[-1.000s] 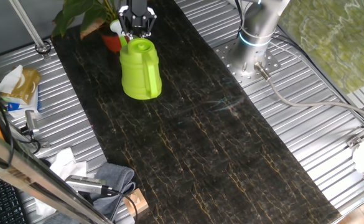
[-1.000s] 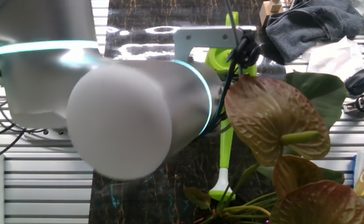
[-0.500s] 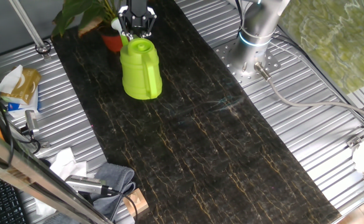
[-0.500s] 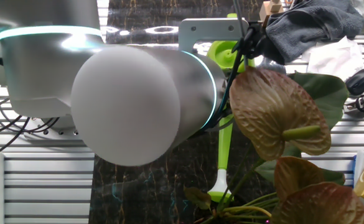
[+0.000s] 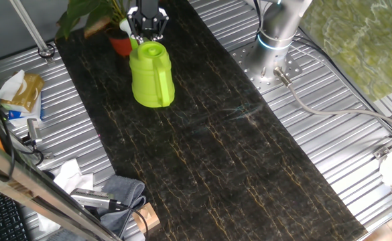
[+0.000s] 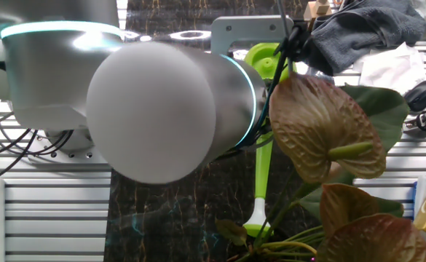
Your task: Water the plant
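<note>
I have the lime-green watering can point(image 5: 151, 75) held up, tilted, above the dark marbled bench top point(image 5: 216, 147), close to its far end and towards the left edge. Its round filler opening faces up; I cannot see whether there is water inside. In the other fixed view the can's long spout point(image 6: 262, 182) runs down to a white rose tip right at the base of the plant.

The plant point(image 5: 92, 17) sits at the far left corner of the bench, in a small orange-red pot point(image 5: 121, 45) just beside the can, on its far-left side. From the other fixed view I get its broad leaves close up, reddish-brown ones point(image 6: 328, 131) in front and dark green behind. The soil is not visible.

The end effector point(image 5: 147, 28) is directly over the can's top, at its handle, fingers pointing down. The jaws look drawn in around the handle, but I cannot tell for certain that they are clamped on it. The big silver arm joint point(image 6: 154, 109) blocks most of the other fixed view.

Around the dark strip the bench is ribbed metal point(image 5: 330, 134). Along the left edge lie a crumpled bag point(image 5: 18, 90), white paper and a grey cloth point(image 5: 118, 194). The arm's base point(image 5: 276, 40) is bolted near the far right edge, with a cable trailing off.
</note>
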`<state>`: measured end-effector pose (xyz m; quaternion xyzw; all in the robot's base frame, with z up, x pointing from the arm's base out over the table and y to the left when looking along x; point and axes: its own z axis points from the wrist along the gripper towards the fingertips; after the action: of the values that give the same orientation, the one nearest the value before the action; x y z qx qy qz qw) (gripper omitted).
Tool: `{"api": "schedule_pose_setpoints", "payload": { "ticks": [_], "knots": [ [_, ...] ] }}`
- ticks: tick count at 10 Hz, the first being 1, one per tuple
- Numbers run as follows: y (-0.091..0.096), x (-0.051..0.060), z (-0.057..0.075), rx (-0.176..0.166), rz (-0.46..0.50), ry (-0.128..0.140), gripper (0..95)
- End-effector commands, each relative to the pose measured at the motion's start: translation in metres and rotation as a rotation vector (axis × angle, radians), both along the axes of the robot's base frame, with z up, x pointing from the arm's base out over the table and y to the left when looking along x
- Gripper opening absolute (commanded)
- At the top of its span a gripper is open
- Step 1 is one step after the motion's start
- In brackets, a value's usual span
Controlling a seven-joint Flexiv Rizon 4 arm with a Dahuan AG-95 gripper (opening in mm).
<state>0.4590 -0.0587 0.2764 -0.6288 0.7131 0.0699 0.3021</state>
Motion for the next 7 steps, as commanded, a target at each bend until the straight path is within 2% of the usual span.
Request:
{"api": "schedule_pose_setpoints", "payload": {
  "ticks": [1,4,7],
  "knots": [
    [0.0005,-0.0005,0.0001,-0.022,0.0,0.002,0.0],
    [0.0039,-0.0002,-0.0017,-0.065,0.006,0.002,0.0],
    [0.0063,0.0001,-0.0033,-0.085,0.009,0.0,0.0]
  ]
}}
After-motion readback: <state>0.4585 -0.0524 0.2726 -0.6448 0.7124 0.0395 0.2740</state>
